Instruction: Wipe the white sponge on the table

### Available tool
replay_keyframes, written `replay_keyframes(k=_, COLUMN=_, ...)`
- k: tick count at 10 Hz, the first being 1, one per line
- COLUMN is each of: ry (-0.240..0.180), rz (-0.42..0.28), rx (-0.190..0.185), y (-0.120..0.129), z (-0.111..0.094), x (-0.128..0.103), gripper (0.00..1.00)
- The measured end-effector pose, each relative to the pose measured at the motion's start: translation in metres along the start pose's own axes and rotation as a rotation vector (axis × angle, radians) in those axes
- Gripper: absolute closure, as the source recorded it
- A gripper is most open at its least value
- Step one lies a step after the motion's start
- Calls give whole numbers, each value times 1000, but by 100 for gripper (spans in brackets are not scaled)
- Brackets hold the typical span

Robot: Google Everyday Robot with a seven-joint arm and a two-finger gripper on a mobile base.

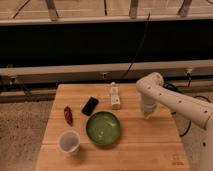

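The table [145,145] is a light-brown plank top. My white arm reaches in from the right and bends down over the table's right half. The gripper [147,113] points straight down, shut, several centimetres above the wood, to the right of the green bowl [103,128]. The white sponge does not show; the gripper's end hides whatever is beneath it, and I cannot tell whether it holds anything.
A long white power strip [115,96] lies at the back middle, a black phone-like slab [90,106] and a red packet [68,115] to its left. A clear plastic cup [69,142] stands front left. A dark cable hangs behind the table.
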State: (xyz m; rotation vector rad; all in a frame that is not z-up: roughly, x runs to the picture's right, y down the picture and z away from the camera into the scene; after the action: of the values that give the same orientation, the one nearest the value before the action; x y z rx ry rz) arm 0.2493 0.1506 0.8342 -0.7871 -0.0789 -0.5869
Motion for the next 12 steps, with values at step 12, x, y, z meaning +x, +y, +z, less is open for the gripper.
replay_keyframes(k=12, ry=-9, rz=-17, rx=-6, y=-21, z=-19, x=4, gripper=100)
